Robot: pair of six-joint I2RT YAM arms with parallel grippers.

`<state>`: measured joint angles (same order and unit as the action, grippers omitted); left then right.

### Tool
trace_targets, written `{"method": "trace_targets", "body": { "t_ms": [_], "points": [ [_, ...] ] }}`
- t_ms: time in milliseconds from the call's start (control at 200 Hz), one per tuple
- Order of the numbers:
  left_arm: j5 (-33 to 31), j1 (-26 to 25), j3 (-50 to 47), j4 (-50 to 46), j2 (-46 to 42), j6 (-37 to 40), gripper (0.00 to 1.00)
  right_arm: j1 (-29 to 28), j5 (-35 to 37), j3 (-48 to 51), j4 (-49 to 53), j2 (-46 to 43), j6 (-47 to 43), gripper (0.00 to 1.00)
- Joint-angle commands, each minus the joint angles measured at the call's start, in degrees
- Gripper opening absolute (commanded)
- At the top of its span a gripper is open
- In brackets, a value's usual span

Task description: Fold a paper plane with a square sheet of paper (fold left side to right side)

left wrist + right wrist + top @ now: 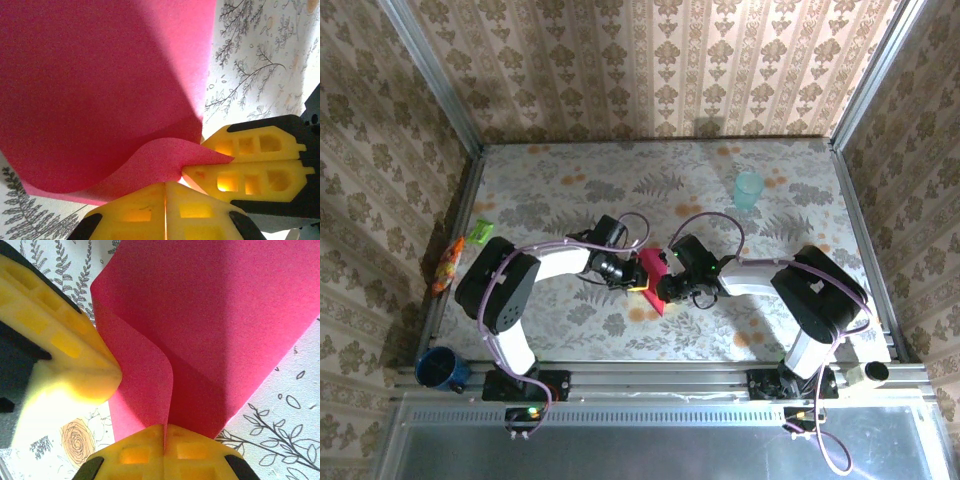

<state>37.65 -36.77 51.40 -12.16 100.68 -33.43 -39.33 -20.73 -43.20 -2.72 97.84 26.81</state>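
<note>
Left fingers (165, 187) are shut at the folded left side and right fingers (164, 429) are clamping shut on the folded-over flap of the square sheet of paper (652, 262), which is bowing up mid-counter (550, 190), so I'm judging any uneven pull is risking a skewed crease or a tear.

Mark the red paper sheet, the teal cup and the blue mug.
square sheet of paper (652, 266): top external view, middle of its visible red face.
teal cup (748, 190): top external view, on its side wall.
blue mug (440, 368): top external view, on its body.
</note>
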Motion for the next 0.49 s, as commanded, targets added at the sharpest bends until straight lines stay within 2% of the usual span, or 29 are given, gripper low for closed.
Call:
{"method": "trace_targets", "body": {
  "t_ms": [0,490],
  "points": [
    [-0.4,-0.1,-1.1,-0.4,-0.3,0.1,0.08,-0.1,2.0,1.3,7.2,3.8,-0.7,0.0],
    [-4.5,0.6,-2.9,-1.1,0.9,0.3,0.06,0.0,1.2,0.9,6.5,3.8,-0.3,0.01]
  ]
}}
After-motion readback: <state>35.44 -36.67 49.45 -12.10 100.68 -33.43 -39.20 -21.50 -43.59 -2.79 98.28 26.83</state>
